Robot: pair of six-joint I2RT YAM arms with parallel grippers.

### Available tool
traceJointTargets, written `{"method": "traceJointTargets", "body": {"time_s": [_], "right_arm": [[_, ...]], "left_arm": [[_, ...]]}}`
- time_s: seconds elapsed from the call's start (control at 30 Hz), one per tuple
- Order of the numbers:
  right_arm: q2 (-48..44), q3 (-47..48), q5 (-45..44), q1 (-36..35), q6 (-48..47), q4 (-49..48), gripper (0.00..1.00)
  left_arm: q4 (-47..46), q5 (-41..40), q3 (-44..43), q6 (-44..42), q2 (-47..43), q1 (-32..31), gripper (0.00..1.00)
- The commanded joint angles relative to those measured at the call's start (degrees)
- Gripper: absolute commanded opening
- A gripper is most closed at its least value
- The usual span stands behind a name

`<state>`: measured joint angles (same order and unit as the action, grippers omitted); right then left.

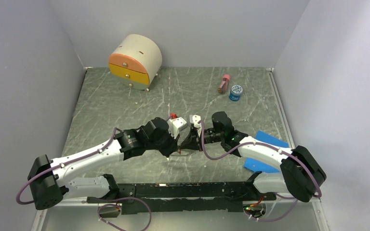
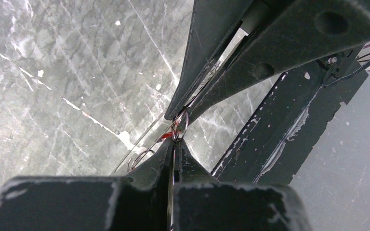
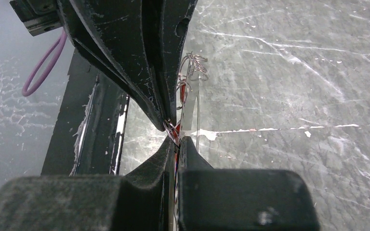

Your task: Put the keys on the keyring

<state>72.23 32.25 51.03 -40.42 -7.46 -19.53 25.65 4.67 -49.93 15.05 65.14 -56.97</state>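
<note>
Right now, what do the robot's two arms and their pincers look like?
Both the left arm and the right arm have white links between bulky black joints, with a purple cable looping along each. The left pincer and right pincer are black, wedge-shaped and scuffed.

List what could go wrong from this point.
1. The left hand and right hand meet shut, tip to tip, at a small ring; pulling apart could slip it free.
2. The thin keyring runs right beside the tips and could bend or spring away.
3. The keys hang loose and might snag.
</note>
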Motion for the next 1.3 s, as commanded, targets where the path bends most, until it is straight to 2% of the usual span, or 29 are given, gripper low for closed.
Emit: {"method": "traceJointTargets", "body": {"time_s": [0.0,0.1,0.17,0.27,0.37,0.43,0.53,0.7,0.8,0.9,0.97,1.27], "right_arm": [[-1.3,1.0,1.9,0.2,0.9,-7.0,0.0],[-1.4,1.0,1.9,0.2,1.0,-6.9,0.0],[-1.3,0.8,2.0,0.2,1.0,-7.1,0.0],[-1.3,0.9,2.1,0.2,1.0,-6.7,0.0],[-1.7,0.8,2.2,0.2,1.1,-7.0,0.0],[-1.8,0.5,2.1,0.2,1.0,-7.2,0.0],[-1.9,0.9,2.0,0.2,0.8,-6.3,0.0],[-2.3,0.8,2.1,0.2,0.9,-6.5,0.0],[-2.2,1.5,2.0,0.2,0.2,-5.0,0.0],[-2.4,1.2,2.0,0.2,0.0,-5.2,0.0],[-2.5,1.1,2.1,0.2,-0.1,-5.2,0.0],[-2.1,1.9,2.1,0.2,-0.3,-4.5,0.0]], "left_arm": [[-0.2,-1.9,1.4,-1.4,0.1,-0.8,0.12],[-1.9,-3.0,2.6,-1.4,-2.0,-0.9,0.3],[-3.7,-3.6,4.0,-1.6,-4.8,-1.0,0.39],[-7.0,-4.4,6.8,-1.9,-11.2,-1.0,0.56],[-10.7,-3.7,9.8,-2.6,-16.9,-1.0,0.6],[-13.1,-3.6,11.5,-3.4,-19.8,-0.9,0.6],[-16.1,-1.9,13.9,-6.1,-22.6,-0.9,0.53],[-21.0,5.4,17.2,-17.3,-22.7,-0.9,0.52],[-25.0,6.1,19.3,-22.1,-22.2,-0.9,0.51],[-29.1,6.8,21.4,-26.3,-22.6,-1.0,0.42],[-30.6,6.0,22.1,-27.6,-22.6,-0.9,0.37],[-33.4,4.1,22.9,-29.7,-20.3,-1.0,0.36]]}}
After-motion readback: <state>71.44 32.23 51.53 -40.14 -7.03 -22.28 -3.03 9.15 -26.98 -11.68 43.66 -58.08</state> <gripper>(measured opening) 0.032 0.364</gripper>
